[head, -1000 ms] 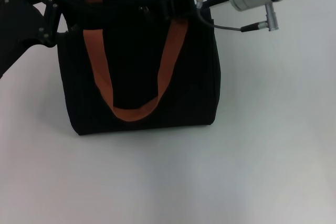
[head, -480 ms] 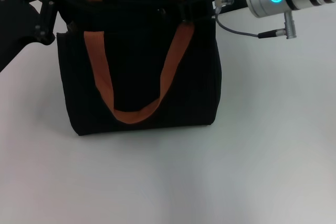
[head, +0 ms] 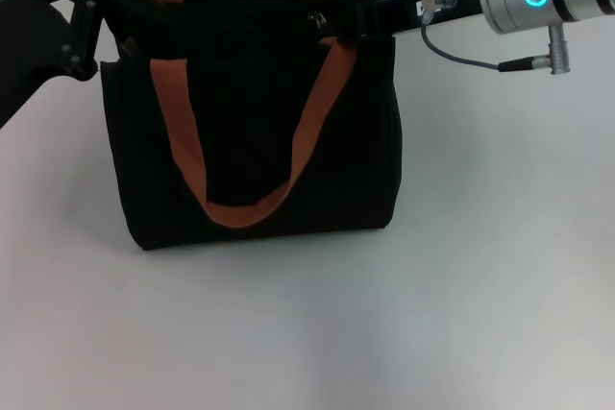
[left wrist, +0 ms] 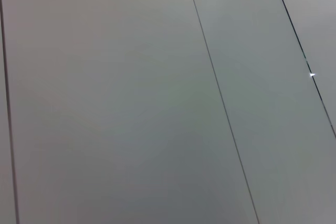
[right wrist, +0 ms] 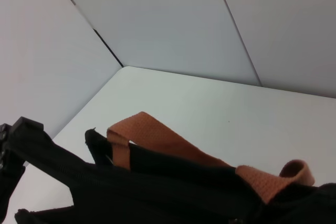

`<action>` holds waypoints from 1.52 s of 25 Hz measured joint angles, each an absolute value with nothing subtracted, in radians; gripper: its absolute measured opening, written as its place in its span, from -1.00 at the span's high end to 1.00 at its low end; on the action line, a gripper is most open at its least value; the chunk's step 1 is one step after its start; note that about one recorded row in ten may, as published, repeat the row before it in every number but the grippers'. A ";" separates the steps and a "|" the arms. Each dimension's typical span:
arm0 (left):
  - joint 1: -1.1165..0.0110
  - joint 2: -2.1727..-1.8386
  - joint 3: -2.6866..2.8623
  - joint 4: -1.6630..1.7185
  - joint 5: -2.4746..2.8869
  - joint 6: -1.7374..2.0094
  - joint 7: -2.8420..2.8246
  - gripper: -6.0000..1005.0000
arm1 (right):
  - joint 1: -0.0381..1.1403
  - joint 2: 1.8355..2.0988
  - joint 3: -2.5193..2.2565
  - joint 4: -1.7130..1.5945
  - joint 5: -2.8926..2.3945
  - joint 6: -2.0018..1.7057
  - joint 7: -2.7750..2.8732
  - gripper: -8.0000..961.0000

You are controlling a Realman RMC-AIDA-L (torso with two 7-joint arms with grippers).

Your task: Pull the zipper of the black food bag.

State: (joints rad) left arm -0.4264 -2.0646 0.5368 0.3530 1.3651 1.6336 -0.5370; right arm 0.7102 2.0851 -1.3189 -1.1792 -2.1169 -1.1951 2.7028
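Note:
The black food bag [head: 250,141] stands upright on the white table with an orange-brown handle [head: 240,208] hanging down its front. My left gripper [head: 120,26] is shut on the bag's top left corner. My right gripper [head: 341,14] is at the top edge near the right end, shut at the zip line. The small silver zipper [head: 314,18] glints just left of its fingers. The right wrist view shows the bag's top edge [right wrist: 157,187], both handles [right wrist: 152,135] and the left gripper [right wrist: 16,145] far off. The left wrist view shows only wall panels.
The white table [head: 384,333] spreads in front of and to the right of the bag. A grey cable [head: 461,57] hangs under my right wrist. Grey wall panels [right wrist: 157,19] stand behind the table.
My right gripper has moved right along the bag's top edge, and the silver zipper has travelled right with it. The left gripper keeps its hold on the left corner.

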 joint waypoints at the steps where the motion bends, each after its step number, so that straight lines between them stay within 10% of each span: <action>1: -0.426 -2.065 0.537 0.353 1.365 1.634 -0.537 0.93 | 0.709 2.085 -1.317 -1.179 -2.116 -1.196 2.702 0.92; 19: -0.428 -2.065 0.537 0.351 1.362 1.635 -0.537 0.93 | 0.664 2.079 -1.172 -1.063 -1.817 -1.264 2.432 0.82; 34: -0.418 -2.066 0.537 0.325 1.364 1.622 -0.539 0.93 | 0.547 2.059 -0.935 -0.729 -1.486 -1.757 1.620 -0.46; 38: -0.412 -2.067 0.537 0.324 1.364 1.615 -0.541 0.93 | 0.521 2.044 -0.945 -0.645 -1.492 -1.815 1.413 -0.53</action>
